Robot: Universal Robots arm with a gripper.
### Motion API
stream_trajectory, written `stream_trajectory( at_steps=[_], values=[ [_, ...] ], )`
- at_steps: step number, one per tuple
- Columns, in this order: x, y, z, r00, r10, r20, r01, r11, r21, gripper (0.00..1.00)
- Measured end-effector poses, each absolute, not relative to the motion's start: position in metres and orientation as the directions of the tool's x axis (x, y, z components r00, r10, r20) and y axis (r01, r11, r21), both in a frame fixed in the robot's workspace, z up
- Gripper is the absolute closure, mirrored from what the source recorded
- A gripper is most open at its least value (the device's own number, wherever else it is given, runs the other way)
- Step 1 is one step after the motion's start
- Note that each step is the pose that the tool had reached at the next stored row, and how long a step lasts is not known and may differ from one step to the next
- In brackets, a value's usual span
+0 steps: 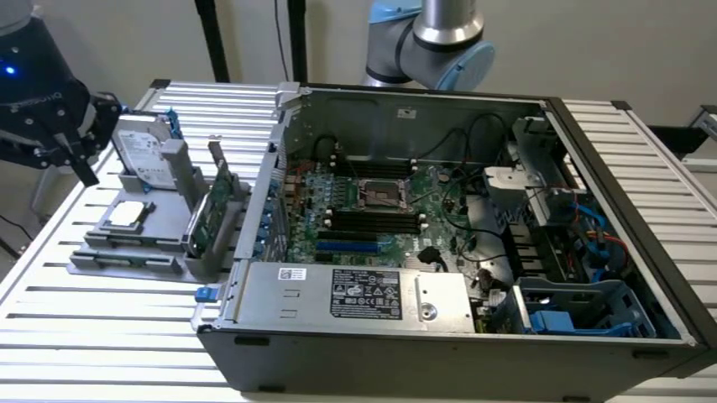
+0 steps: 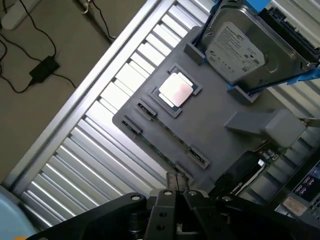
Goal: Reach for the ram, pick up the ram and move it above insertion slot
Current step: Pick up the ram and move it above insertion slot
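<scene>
— Nearest?
— The open computer case (image 1: pixel 426 357), its power supply (image 1: pixel 358 294) at the front.
— The ram (image 2: pixel 167 139)?
— Left of the case, on edge in the gray holder's (image 2: pixel 215 120) near slot, faint.
— The gripper (image 2: pixel 176 179)?
— Farther back, by that holder's left side, fingertips pressed together, gripping nothing.

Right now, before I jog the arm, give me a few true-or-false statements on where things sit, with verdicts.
1. The computer case lies open with the motherboard exposed. True.
2. The hard drive sits inside the case. False: it stands in the gray holder on the table, outside the case.
3. The CPU lies flat on the holder. True.
4. The gripper hovers over the motherboard. False: it is by the gray holder, outside the case, at the exterior view's left.
</scene>
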State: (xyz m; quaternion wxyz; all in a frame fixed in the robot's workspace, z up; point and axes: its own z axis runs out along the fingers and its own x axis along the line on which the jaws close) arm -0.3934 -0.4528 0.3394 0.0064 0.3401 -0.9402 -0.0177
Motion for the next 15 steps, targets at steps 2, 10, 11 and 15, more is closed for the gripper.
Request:
stream_trajectory(
  at_steps=[2, 10, 11, 15],
  values=[
    [-0.3933, -0.4528, 0.3393, -0.744, -0.668, 0.0, -0.667, 0.744, 0.038, 0.89],
    [-0.3934, -0.4528, 0.3388, -0.639, -0.769, 0.0, -0.768, 0.639, 0.038, 0.89],
    [-0.3934, -0.4528, 0.3387, -0.625, -0.78, 0.0, -0.78, 0.625, 0.038, 0.89],
    [-0.3933, -0.4528, 0.3383, -0.567, -0.824, 0.0, -0.823, 0.567, 0.038, 0.89]
  ],
)
